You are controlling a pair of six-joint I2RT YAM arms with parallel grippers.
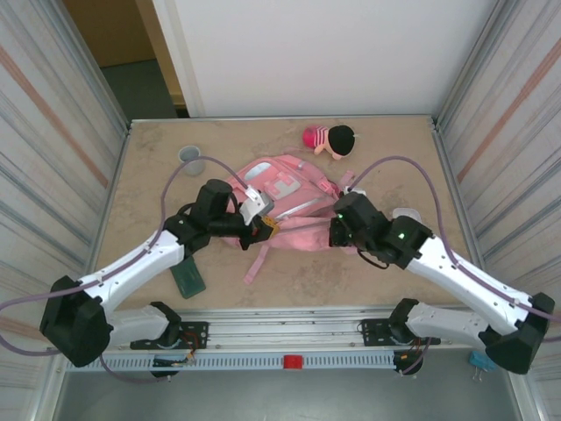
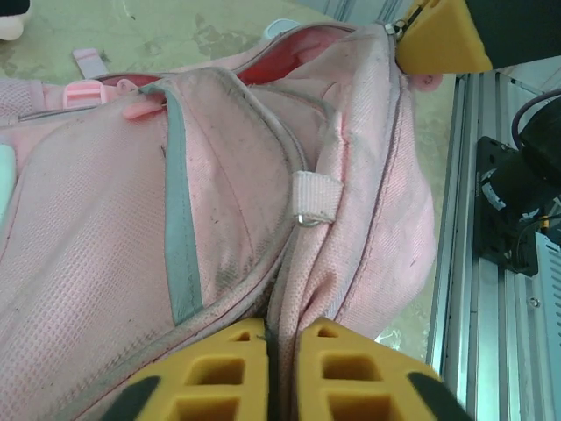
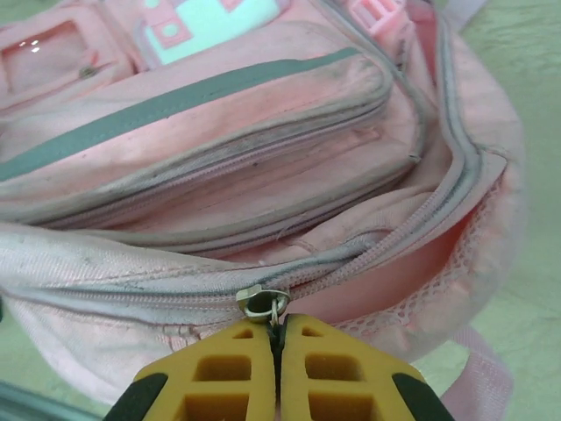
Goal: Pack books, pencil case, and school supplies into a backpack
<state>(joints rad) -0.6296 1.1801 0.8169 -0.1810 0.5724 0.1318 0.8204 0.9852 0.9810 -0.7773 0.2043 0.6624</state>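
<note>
Right gripper (image 3: 279, 331): clamped tight, yellow fingertips closed on the metal zipper pull (image 3: 265, 303) of the main compartment, at the right side of the bag.
Left gripper (image 2: 282, 331): narrow, fingers almost together with a slim gap over a seam of pink fabric; cannot tell whether cloth is pinched or merely touched.
Zipper: parted on one side of the pull, baring pink lining and mesh (image 3: 421, 263); closed on the other side.
Backpack (image 1: 285, 184): lying at mid-table between the two grippers, front pockets up, straps trailing toward the near edge.
Book (image 1: 188, 279): flat on the table (image 1: 333, 281) at near left, just beside the left arm, apart from the backpack.
Bystanders: plush doll (image 1: 329, 139) at the far side beyond the bag; grey cup (image 1: 191, 155) at far left.
Progress: early, by the look of it; main compartment only partly open, only lining on view inside, book not yet packed.
Left to do: probably widening the mouth while the other side is steadied, then lifting the book in, then the remaining supplies.
Risk: soft fabric likely to bunch and drag along with the pull unless held firmly.
</note>
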